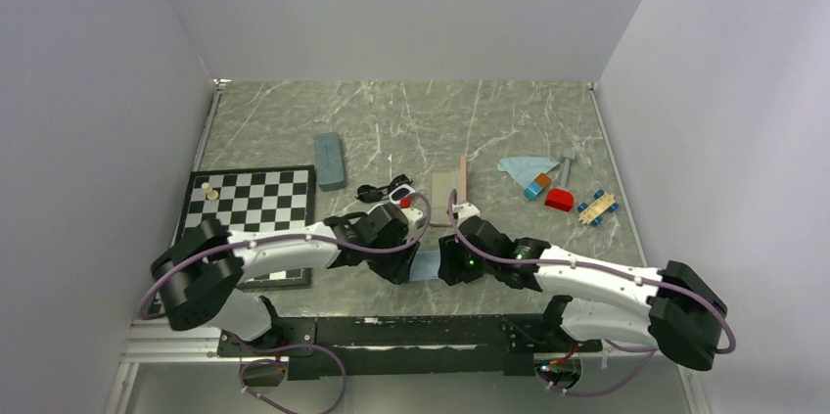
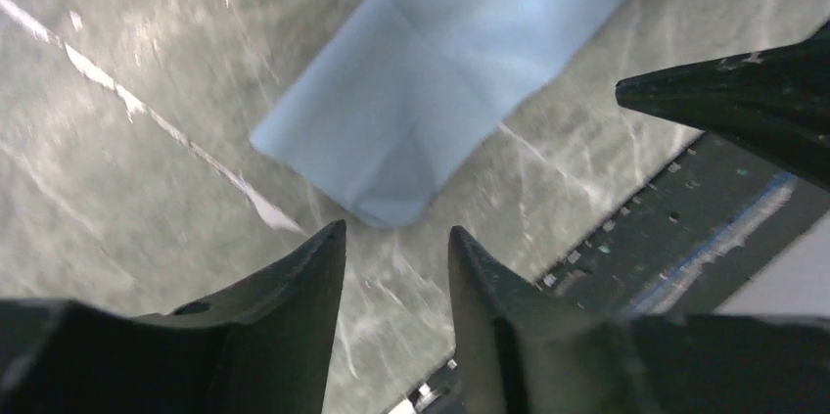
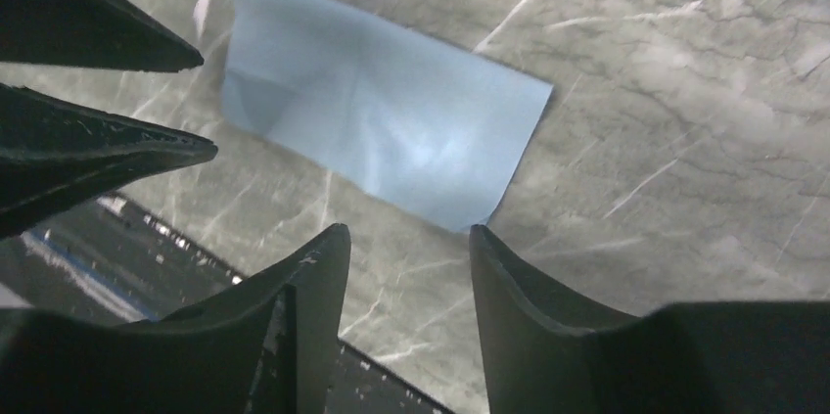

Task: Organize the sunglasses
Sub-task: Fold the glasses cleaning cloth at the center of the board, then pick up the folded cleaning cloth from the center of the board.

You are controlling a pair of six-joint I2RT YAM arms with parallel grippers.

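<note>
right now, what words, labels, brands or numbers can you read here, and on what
None readable.
The light blue cloth is plain in both wrist views.
In the top view the sunglasses, slate-blue case, pink case, chessboard and toy blocks show no lettering; any marks there are too small to tell.

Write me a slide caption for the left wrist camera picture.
Left arm's open fingers hover over a light blue cloth on the marble table, the right arm's fingers close by.
</note>
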